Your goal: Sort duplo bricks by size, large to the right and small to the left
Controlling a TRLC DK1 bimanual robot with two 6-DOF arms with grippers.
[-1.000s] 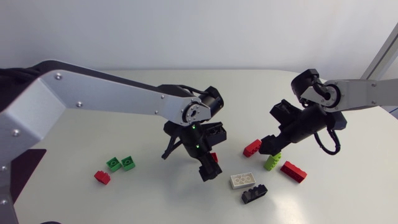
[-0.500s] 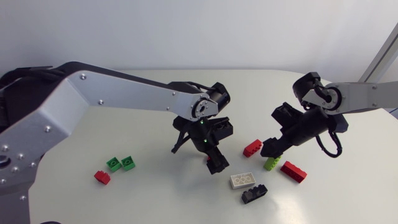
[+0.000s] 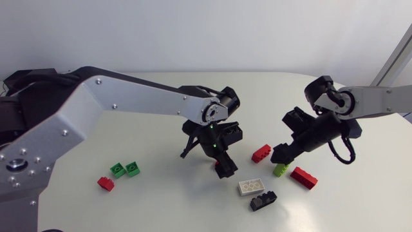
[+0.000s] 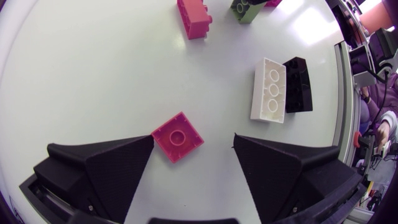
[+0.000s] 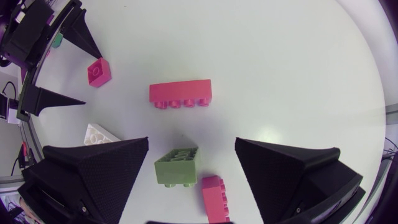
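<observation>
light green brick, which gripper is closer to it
Right. The right gripper straddles the light green brick; the left gripper is over the small red brick, further off.

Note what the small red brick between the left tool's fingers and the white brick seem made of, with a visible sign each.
Small red brick: likely moulded plastic, smooth, faintly glossy; crisp round stud.
White brick: likely plastic too; even colour, sharp moulded edges.

The left arm [image 3: 129, 96] stretches far inward, the left gripper [image 4: 193, 140] pointing down, fingers spread wide. The right arm [image 3: 380, 100] bends inward, the right gripper [image 5: 191, 144] low and equally spread.
</observation>
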